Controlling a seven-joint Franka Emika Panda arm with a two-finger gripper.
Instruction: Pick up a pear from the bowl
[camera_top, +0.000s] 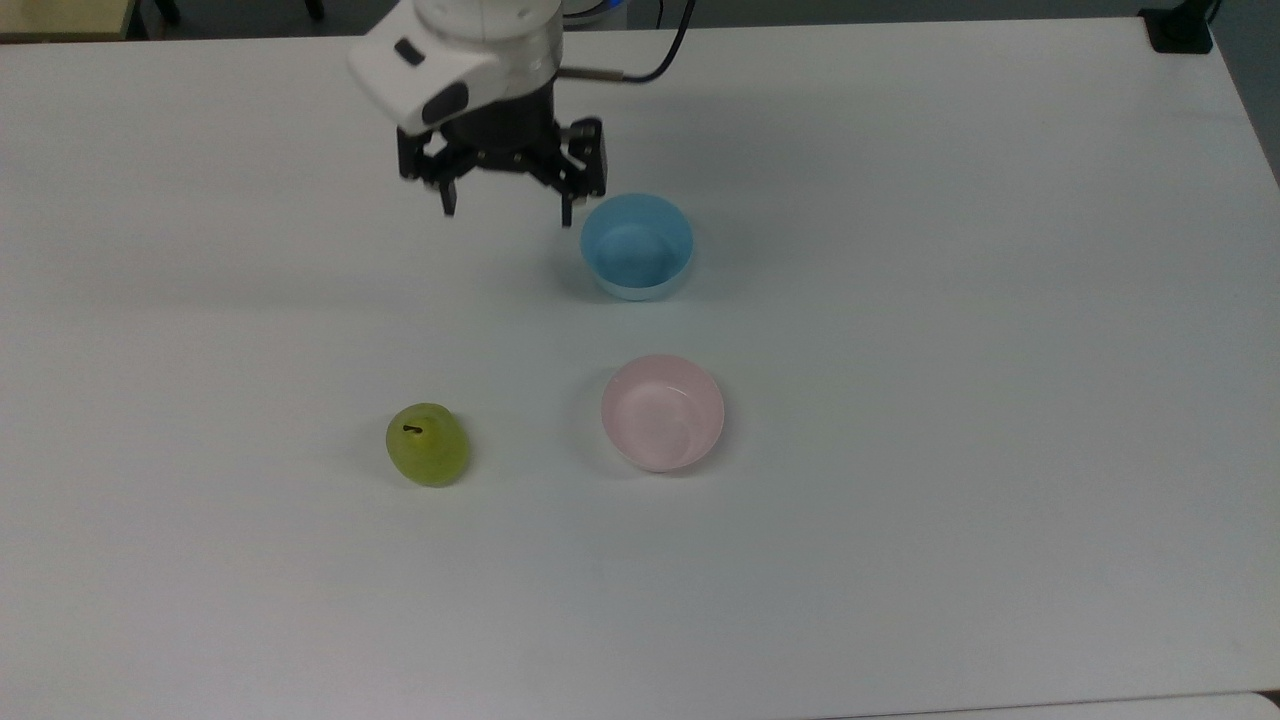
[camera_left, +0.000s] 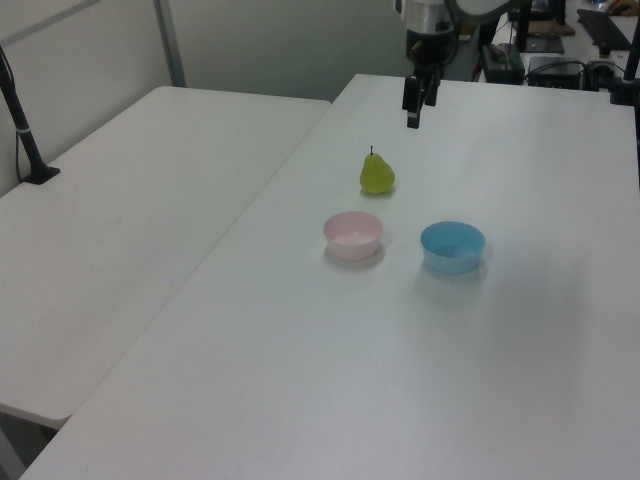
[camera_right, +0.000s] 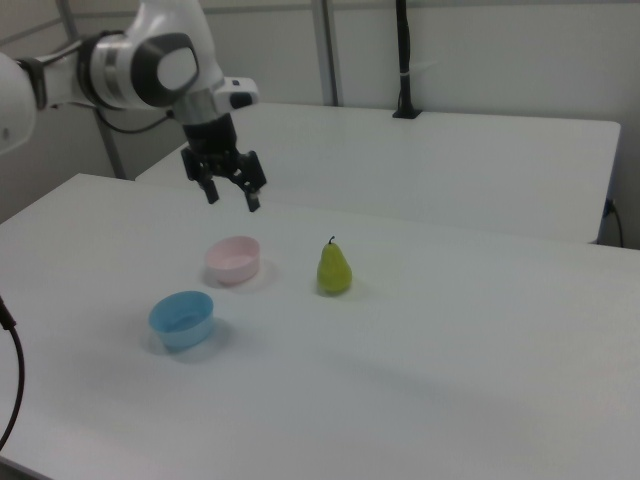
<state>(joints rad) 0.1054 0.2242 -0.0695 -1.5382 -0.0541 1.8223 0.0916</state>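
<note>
The yellow-green pear (camera_top: 428, 445) (camera_left: 377, 174) (camera_right: 334, 268) stands upright on the white table, outside both bowls, at the top view's left of the pale pink bowl (camera_top: 662, 412) (camera_left: 353, 234) (camera_right: 234, 259), whose inside holds nothing. My gripper (camera_top: 507, 208) (camera_left: 411, 112) (camera_right: 232, 197) hangs open and empty high above the table, well away from the pear, near the light blue bowl (camera_top: 637, 245) in the top view.
The light blue bowl (camera_left: 452, 246) (camera_right: 182, 317) also holds nothing and sits beside the pink one. A second white table (camera_left: 120, 220) adjoins in the left view, with a black pole clamped on it (camera_left: 22, 130). A black cable (camera_top: 650, 62) trails from my wrist.
</note>
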